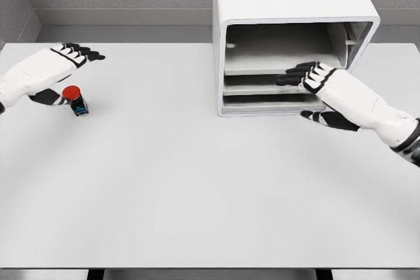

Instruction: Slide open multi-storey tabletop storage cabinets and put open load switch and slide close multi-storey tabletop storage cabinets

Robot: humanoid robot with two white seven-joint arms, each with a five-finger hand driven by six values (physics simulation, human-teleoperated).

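From the head camera, your right hand [314, 78] reaches the cabinet [289, 37] drawers, fingers spread, holding nothing. Your left hand [56, 63] is open too; the red-capped switch [76, 100] stands just below its fingers, partly hidden.

Open white cabinet and a red-capped switch on the table

The storage cabinet [289, 37] stands at the rear right, shelves exposed; the small load switch [76, 100] stands tilted far left, well apart.
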